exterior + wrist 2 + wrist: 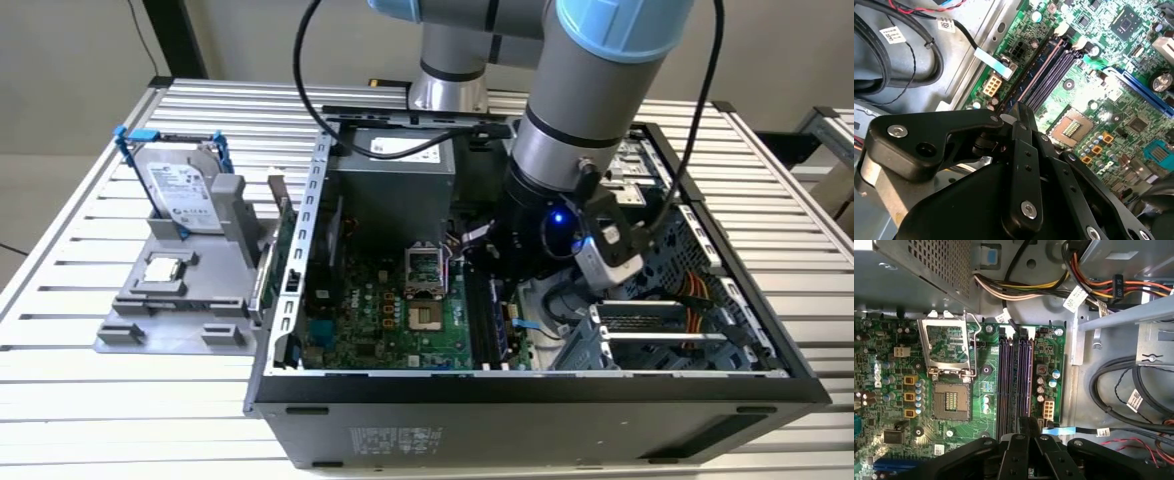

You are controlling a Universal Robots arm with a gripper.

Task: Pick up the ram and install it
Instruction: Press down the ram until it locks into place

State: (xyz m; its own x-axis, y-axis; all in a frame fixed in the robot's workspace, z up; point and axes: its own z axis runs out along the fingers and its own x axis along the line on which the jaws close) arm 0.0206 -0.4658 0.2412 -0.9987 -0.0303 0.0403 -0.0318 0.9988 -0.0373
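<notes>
The arm [587,130] plunges steeply from above into the open computer case [534,385], which lies on its side on the slatted table [134,400] so that the motherboard [387,310] faces up and can be reached from overhead. The wrist is turned straight down, which lines the tool [1026,422] up along the 4 long memory slots [1016,375] beside the bare processor socket [951,400]. In both wrist views the tool sits low over 1 end of those slots, near the blue-tagged cable [1059,430]. Its fingers [1024,150] are drawn narrow, tips almost together. That pose suits holding a thin board on edge or pressing 1 down, but I can't tell whether anything is pinched there. As for the ram, a stick stands in the slot farthest from the processor socket.
</notes>
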